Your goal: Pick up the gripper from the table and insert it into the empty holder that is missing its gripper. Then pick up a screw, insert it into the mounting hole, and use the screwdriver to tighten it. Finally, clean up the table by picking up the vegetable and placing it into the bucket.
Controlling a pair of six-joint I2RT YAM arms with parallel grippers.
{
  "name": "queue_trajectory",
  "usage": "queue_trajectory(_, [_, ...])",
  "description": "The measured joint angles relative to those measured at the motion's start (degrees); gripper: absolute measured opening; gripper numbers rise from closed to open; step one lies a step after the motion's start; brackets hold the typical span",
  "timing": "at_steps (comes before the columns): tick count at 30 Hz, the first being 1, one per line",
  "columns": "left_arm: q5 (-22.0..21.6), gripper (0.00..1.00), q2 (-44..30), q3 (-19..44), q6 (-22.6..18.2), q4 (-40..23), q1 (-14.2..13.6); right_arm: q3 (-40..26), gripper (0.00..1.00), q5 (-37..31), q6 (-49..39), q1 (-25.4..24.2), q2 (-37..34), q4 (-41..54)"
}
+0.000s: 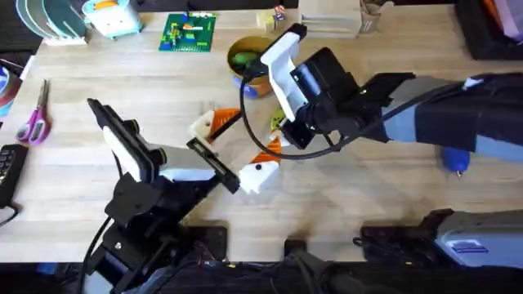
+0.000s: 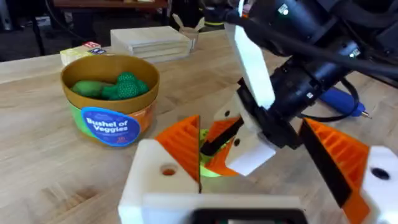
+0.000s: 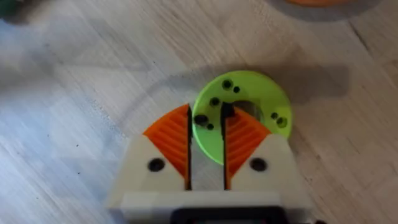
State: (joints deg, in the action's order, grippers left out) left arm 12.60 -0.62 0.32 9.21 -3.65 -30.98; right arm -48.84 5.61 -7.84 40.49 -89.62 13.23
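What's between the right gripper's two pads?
The green disc: the stretch from its outer edge to its centre hole sits between the right gripper's orange pads, in the right wrist view.

overhead: above table, looking down-forward | wrists: close, low | shared: probably green disc

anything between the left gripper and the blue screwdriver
Yes. The right arm's gripper, down over a yellow-green round plastic disc with holes, sits between the left gripper and the blue-handled screwdriver with a thin metal tip, which lies beyond it.
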Motion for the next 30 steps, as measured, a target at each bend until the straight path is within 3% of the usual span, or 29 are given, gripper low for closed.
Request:
queue_trajectory(4, [0.00, 0.993, 0.00, 0.00, 0.00, 0.01, 0.00, -0.03, 0.172, -0.47, -0.13, 0.00, 0.00, -0.17])
queue_trajectory(7, [0.00, 0.993, 0.00, 0.00, 0.01, 0.00, 0.00, -0.17, 0.023, -0.87, -0.15, 0.00, 0.00, -0.40])
queue_trajectory(20, [0.00, 0.993, -0.01, 0.00, 0.00, 0.01, 0.00, -2.89, 0.008, -1.21, 0.13, -0.48, 0.00, 0.04])
queue_trajectory(26, [0.00, 0.993, -0.02, 0.00, 0.02, -0.01, 0.00, -3.41, 0.063, -1.35, 0.55, -1.56, 0.00, 0.97])
queue_trajectory(30, [0.00, 0.992, -0.02, 0.00, 0.00, -0.01, 0.00, -3.41, 0.009, -1.35, 0.74, -1.66, 0.00, 1.00])
